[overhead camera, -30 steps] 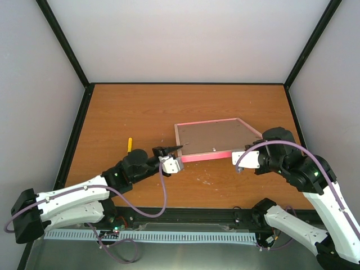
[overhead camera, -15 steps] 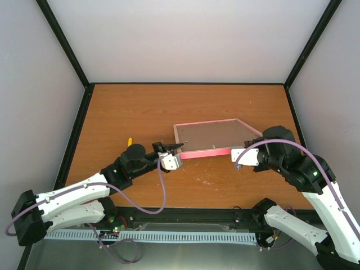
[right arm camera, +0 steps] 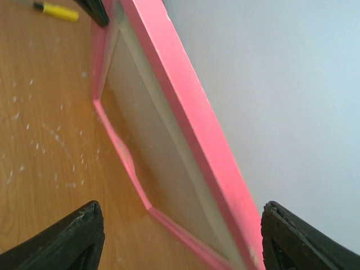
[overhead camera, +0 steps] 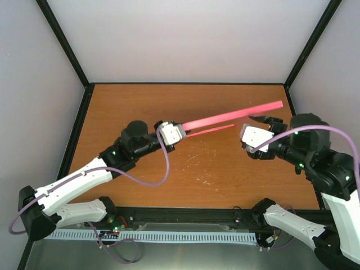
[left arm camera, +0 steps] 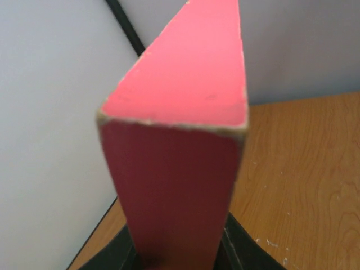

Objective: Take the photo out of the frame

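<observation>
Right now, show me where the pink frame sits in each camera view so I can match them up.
Top external: the pink frame is edge-on, a slanted bar across the centre that rises to the right.
Left wrist: it fills the middle, one corner end-on.
Right wrist: it runs diagonally from top left to bottom right.
Shared landmark: the wooden tabletop, visible in all three.

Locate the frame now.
Top view: the frame is tilted up over the table middle, left end in the left gripper, right end beside the right gripper.

Left gripper [left arm camera: 179, 253] clamped, held aloft; right gripper [right arm camera: 181, 216] spread wide.
</observation>
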Robot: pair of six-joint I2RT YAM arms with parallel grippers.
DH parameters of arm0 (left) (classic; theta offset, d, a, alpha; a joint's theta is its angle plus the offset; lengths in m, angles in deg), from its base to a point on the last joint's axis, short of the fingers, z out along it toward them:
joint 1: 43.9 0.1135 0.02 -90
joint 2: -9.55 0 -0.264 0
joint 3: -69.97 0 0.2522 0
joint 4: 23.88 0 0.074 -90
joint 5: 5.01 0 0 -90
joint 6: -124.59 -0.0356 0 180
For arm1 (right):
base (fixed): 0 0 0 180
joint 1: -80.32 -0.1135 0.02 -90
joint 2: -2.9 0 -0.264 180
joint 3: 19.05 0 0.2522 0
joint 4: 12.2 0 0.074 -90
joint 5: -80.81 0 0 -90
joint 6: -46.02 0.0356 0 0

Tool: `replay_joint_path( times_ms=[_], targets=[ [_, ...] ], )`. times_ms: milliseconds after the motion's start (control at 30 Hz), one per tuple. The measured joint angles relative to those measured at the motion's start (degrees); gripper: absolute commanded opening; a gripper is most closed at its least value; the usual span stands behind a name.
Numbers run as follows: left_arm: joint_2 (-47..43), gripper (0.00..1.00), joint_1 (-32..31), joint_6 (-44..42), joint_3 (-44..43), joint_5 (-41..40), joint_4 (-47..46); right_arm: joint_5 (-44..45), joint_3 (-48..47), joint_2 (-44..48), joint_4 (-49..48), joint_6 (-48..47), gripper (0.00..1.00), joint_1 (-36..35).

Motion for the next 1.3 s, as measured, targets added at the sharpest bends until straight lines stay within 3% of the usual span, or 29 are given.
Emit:
replay_joint_path(
  times_ms=[167, 500, 767, 1000, 1167, 1300],
  targets=[
    [2.9, 0.01, 6.1, 7.9, -7.5, 4.0, 5.5, -0.7, -3.2, -0.2, -2.3, 6.7, 0.72, 0.0],
    [5.0, 0.01, 20.6, 20.4, -13.2, 19.8, 8.1, 7.2, 5.0, -1.5, -10.6, 11.6, 0.72, 0.0],
    [5.4, 0.01, 23.6, 25.0, -13.1, 28.4, 8.0, 9.8, 7.8, -3.5, -16.2, 12.8, 0.72, 2.3],
    [5.4, 0.01, 24.6, 27.0, -11.8, 36.3, 7.5, 4.6, 4.7, -10.1, -20.9, 16.4, 0.72, 10.9],
    [5.3, 0.01, 25.9, 27.2, -11.7, 39.1, 7.6, -6.2, 1.8, -14.5, -22.1, 20.9, 0.74, 21.9],
    [5.4, 0.01, 31.5, 29.6, -10.3, 45.1, 5.9, -15.6, -0.3, -17.0, -22.6, 23.4, 0.78, 32.0]
  ],
)
